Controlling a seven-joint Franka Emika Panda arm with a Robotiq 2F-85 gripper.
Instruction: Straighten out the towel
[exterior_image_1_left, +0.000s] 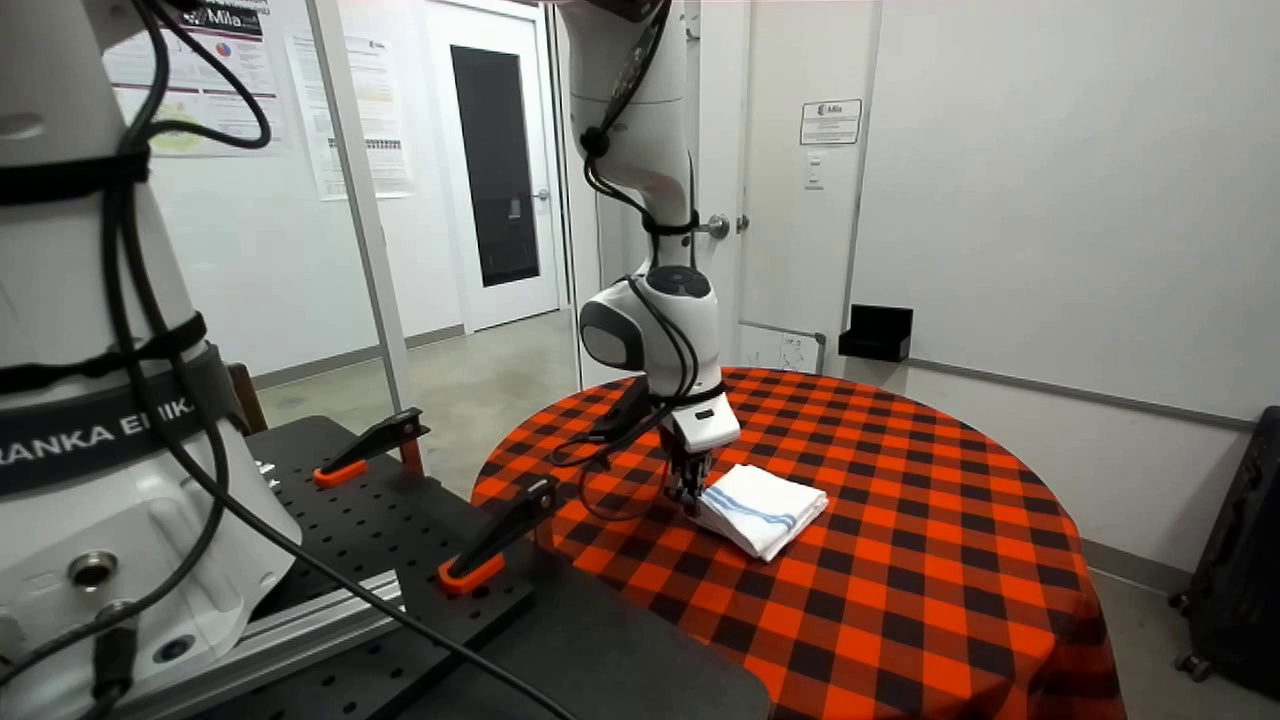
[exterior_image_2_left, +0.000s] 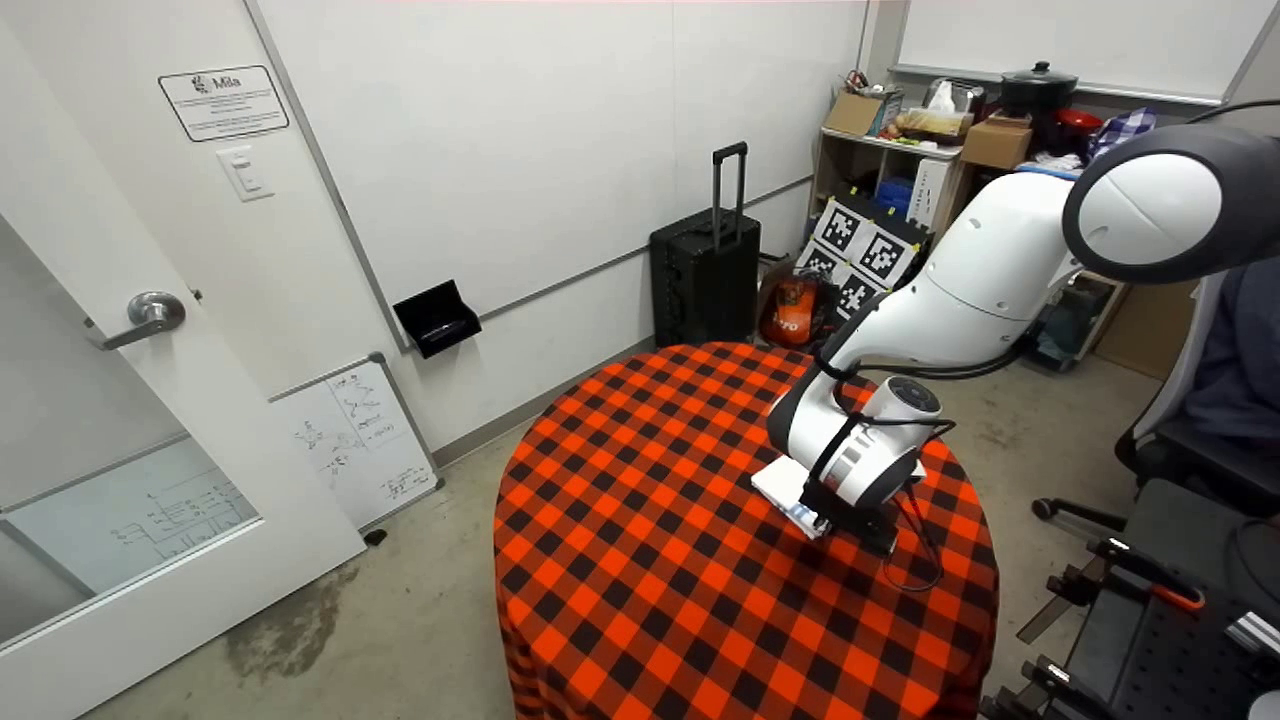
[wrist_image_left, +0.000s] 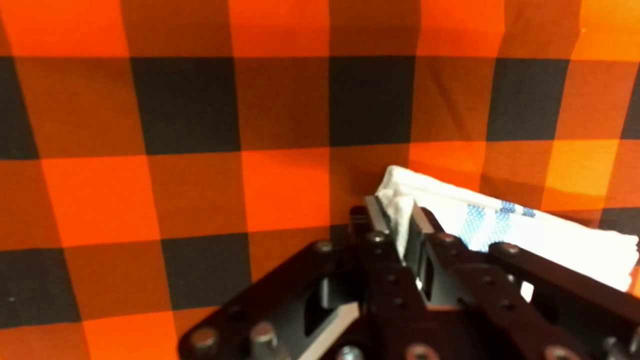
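Black metal gripper (wrist_image_left: 397, 215), clenched, is pinching a fold of the towel (exterior_image_1_left: 770, 508) near one corner.

White cloth with blue stripes, the towel is lying folded into a layered, roughly rectangular packet, its soft ridge puckering between the flat-faced fingers (wrist_image_left: 377, 217). Checked tablecloth (exterior_image_1_left: 950, 560), red and black, is spreading flat beneath the towel, following a round outline and draping into loose folds. Smooth white arm (exterior_image_1_left: 640, 140), rounded, is hanging above the towel. Perforated black plate (exterior_image_1_left: 390, 530), bearing slim orange-tipped clamps (exterior_image_1_left: 503, 532), is lying apart from the towel. Boxy black case (exterior_image_2_left: 705, 280), showing in both exterior views, wheeled and long-handled, is standing well apart from the towel.
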